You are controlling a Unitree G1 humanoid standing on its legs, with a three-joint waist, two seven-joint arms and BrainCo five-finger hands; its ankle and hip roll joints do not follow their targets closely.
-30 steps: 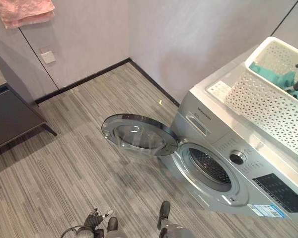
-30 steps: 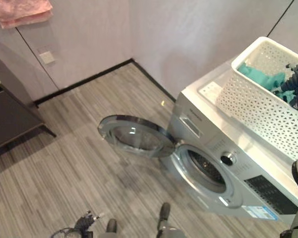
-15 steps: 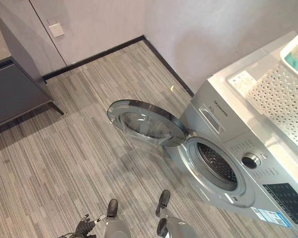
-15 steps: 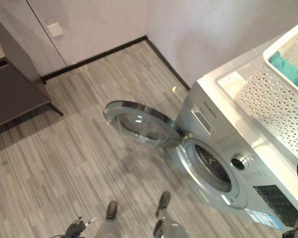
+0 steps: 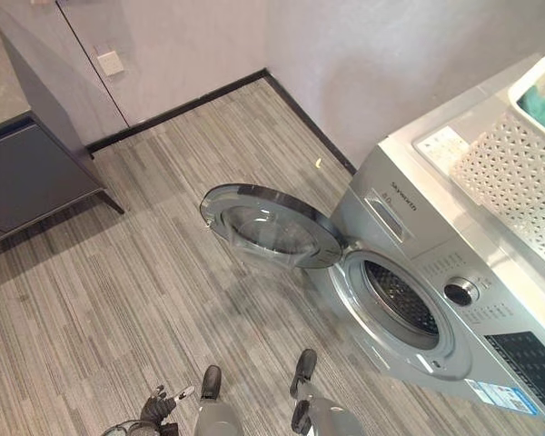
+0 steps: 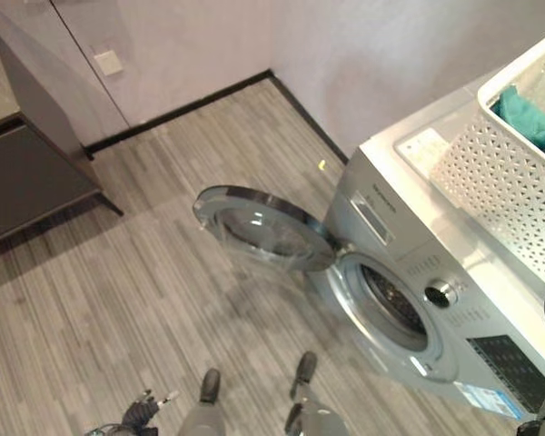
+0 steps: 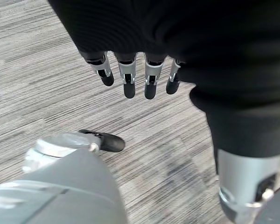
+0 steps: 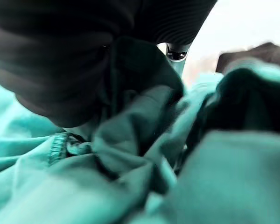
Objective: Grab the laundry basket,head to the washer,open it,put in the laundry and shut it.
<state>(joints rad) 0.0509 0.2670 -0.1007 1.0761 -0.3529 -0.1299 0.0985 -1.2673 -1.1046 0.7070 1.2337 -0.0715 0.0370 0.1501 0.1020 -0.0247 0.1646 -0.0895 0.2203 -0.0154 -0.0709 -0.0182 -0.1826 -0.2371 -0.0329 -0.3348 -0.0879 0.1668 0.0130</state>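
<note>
Standing open already: front-loading washer (image 5: 436, 291), round glass door (image 5: 271, 225) swung wide over the striped floor (image 5: 118, 300), drum mouth (image 5: 401, 298) dark and bare as far as visible. Resting on the washer's top, white perforated laundry basket (image 6: 500, 182), teal laundry (image 6: 527, 113) still heaped inside. So fetching, walking and opening look done; loading the drum and shutting the door remain. Buried in the teal cloth (image 8: 130, 154) in its wrist view, right hand (image 8: 60, 60), dark cover pressed against the folds, one silver finger (image 8: 177, 52) just peeking past; whether curled round the fabric or merely resting on it, cannot tell. Hanging low over the floor, left hand (image 7: 144, 28), fingers (image 7: 127, 79) straight, side by side, slightly apart, holding nothing.
</note>
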